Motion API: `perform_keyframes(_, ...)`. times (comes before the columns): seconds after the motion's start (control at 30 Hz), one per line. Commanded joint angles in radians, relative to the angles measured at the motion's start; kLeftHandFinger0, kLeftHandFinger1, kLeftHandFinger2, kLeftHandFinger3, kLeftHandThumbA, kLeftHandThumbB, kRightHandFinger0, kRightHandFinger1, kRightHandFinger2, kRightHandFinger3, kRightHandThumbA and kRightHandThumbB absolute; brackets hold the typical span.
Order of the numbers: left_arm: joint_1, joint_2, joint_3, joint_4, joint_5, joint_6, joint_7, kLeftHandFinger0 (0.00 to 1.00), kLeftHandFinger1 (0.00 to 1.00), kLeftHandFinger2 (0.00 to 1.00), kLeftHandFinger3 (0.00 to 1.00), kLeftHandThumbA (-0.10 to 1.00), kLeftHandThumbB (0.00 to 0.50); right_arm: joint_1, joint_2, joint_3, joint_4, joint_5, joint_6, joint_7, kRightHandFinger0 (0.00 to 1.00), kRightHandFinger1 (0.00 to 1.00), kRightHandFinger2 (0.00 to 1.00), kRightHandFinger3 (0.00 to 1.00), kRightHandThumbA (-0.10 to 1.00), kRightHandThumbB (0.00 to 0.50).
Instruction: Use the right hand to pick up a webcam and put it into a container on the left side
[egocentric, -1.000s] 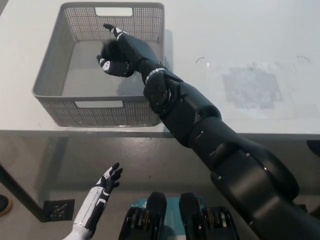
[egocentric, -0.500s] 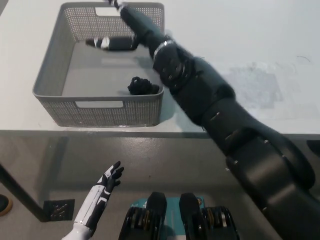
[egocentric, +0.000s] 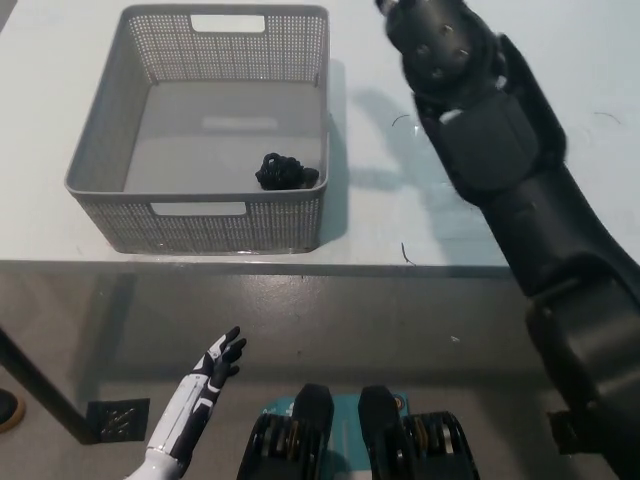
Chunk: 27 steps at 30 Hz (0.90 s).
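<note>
Perforated grey plastic basket (egocentric: 110, 185)

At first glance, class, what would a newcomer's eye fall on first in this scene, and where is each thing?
The big black right arm dominates, running from the bottom right up across the white table to the top edge, where its robot hand is out of view. Next comes the grey perforated basket at upper left, with the small black webcam lying inside near its front right corner. The white left robot hand rests open at lower left, below the table edge.

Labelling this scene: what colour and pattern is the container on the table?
Grey, with perforated mesh-like walls; seen in the head view, the only one.
</note>
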Motion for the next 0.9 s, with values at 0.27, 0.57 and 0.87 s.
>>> perform_keyframes(0.27, 0.017, 0.015, 0.013, -0.04, -0.007, -0.01, -0.004, 1.0, 1.0, 1.0, 1.0, 1.0, 0.174, 0.523, -0.069, -0.126, -0.919, 0.276, 0.161, 0.093, 1.0, 1.0, 1.0, 1.0, 1.0, 0.388)
perform_keyframes(0.57, -0.003, 0.012, 0.016, -0.023, -0.016, -0.015, -0.005, 1.0, 1.0, 1.0, 1.0, 1.0, 0.18, 0.93, -0.085, -0.131, -1.079, 0.436, 0.089, 0.084, 1.0, 1.0, 1.0, 1.0, 1.0, 0.351)
perform_keyframes(0.87, -0.003, 0.006, 0.015, -0.021, -0.013, -0.021, 0.0, 1.0, 1.0, 1.0, 1.0, 1.0, 0.162, 1.157, -0.046, -0.113, -0.879, 0.459, -0.107, 0.099, 1.0, 1.0, 1.0, 1.0, 1.0, 0.31)
